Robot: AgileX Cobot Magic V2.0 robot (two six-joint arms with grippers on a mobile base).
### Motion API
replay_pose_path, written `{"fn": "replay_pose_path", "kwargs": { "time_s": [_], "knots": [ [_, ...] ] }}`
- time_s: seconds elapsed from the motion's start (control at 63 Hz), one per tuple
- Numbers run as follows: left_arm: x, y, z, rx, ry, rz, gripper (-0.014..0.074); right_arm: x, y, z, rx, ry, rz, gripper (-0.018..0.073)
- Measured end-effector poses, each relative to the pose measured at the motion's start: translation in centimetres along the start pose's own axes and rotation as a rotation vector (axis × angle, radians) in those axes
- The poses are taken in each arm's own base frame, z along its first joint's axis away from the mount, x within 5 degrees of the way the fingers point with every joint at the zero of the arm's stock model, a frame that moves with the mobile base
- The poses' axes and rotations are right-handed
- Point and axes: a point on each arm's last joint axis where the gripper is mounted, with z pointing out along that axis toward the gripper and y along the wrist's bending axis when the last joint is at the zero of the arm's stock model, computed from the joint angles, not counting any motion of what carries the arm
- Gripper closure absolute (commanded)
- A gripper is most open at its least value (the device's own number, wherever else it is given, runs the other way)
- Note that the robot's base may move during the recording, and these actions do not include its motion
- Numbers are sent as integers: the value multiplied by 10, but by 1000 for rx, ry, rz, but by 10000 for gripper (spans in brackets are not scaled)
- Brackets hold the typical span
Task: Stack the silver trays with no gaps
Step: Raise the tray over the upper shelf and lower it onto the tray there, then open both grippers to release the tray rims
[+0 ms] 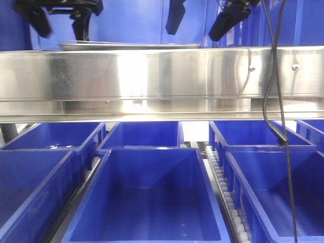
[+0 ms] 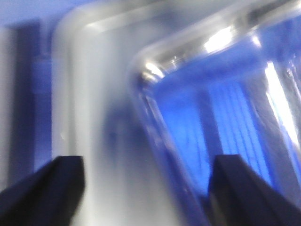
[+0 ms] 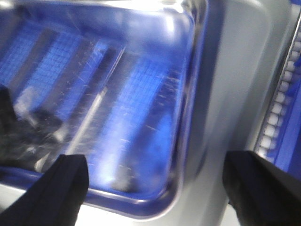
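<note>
Two silver trays lie one on the other above the shelf rail; only their rim (image 1: 129,45) shows in the front view. In the left wrist view the upper tray (image 2: 221,108) reflects blue and sits turned against the lower tray (image 2: 89,94), whose bare floor shows beside it. In the right wrist view the upper tray (image 3: 117,94) has its corner low in the frame, with a broad strip of the lower tray (image 3: 235,70) to its right. My left gripper (image 2: 148,162) (image 1: 59,23) is open over the upper tray's corner. My right gripper (image 3: 157,160) (image 1: 200,23) is open over the other corner. Neither holds anything.
A long stainless shelf rail (image 1: 162,76) with screws spans the front view below the trays. Several blue plastic bins (image 1: 147,202) stand beneath it, with roller tracks (image 1: 223,182) between them. A black cable (image 1: 276,101) hangs at the right. Rollers (image 3: 282,103) show beside the trays.
</note>
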Motion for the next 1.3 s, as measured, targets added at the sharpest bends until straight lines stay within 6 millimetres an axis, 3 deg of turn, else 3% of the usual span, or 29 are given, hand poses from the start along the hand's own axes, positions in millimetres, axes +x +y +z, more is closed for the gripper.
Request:
{"fn": "replay_pose_path", "kwargs": {
  "time_s": [0.127,0.238,0.318,0.461,0.508,0.572,0.667,0.81,0.953,1.143,1.302],
  "knots": [
    [-9,11,-35,5,-99,-46,96,-5,6,-23,-5,-59,-14,150],
    [-18,24,-78,13,-220,-82,155,-9,15,-55,-12,-147,-31,286],
    [-20,36,-113,21,-314,-106,258,-9,22,-85,-18,-217,-48,422],
    [-12,53,-167,36,-429,-150,548,-4,35,-140,-29,-340,-78,662],
    [-8,58,-182,39,-460,-156,639,-1,40,-161,-32,-389,-98,636],
    [-1,65,-203,43,-505,-161,598,6,45,-185,-32,-448,-129,638],
    [16,74,-234,61,-597,-170,617,21,52,-219,-28,-537,-173,638],
    [57,80,-262,102,-749,-164,615,58,58,-264,-16,-681,-215,638],
    [118,83,-278,147,-870,-165,615,112,53,-278,4,-786,-221,638],
    [209,86,-281,163,-964,-171,615,208,39,-277,22,-896,-211,638],
    [269,85,-273,189,-957,-212,615,280,27,-263,22,-945,-215,638]
  ]
}}
